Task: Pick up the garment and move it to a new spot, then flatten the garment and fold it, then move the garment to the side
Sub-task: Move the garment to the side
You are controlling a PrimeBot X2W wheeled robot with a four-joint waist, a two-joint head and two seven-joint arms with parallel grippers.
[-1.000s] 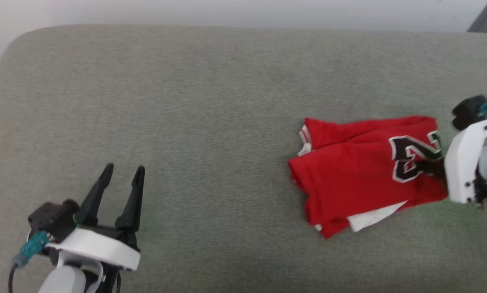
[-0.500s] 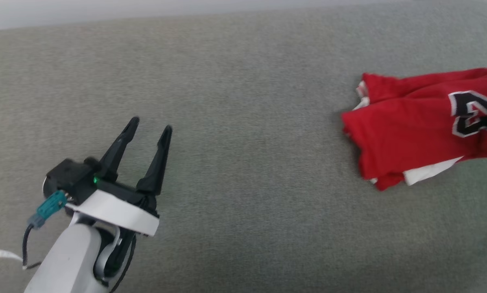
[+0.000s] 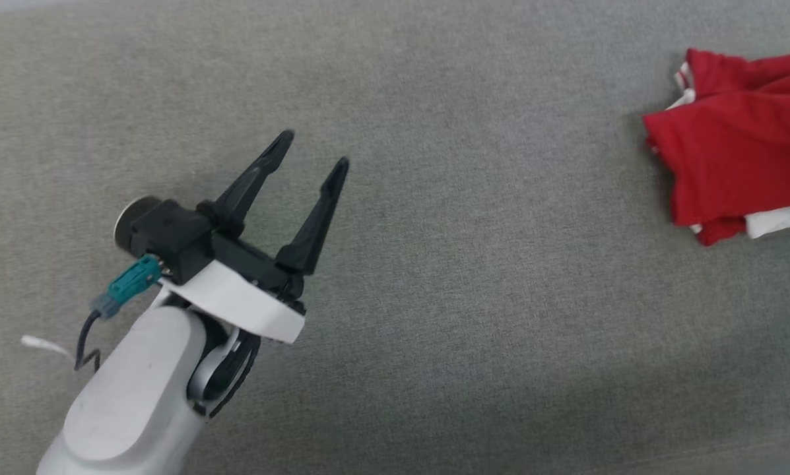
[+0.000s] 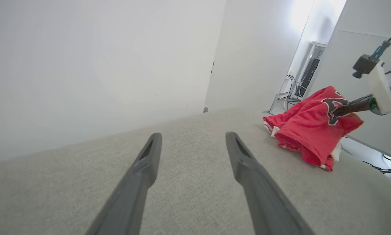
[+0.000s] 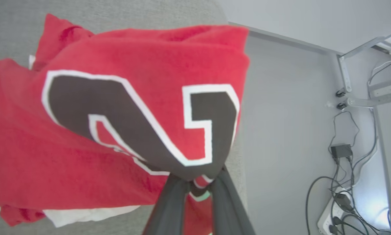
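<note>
Two black digits, outlined in white, on the garment: a "2", the second lost in a fold. Red cloth, bunched, white sleeve showing underneath. It lies at 2 o'clock in head view on the grey cushion. Right gripper pinches the cloth at the digits. Left gripper at 8 o'clock, fingers spread, empty.

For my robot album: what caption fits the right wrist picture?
Right tool pinching the bunched red garment at its black number.
</note>
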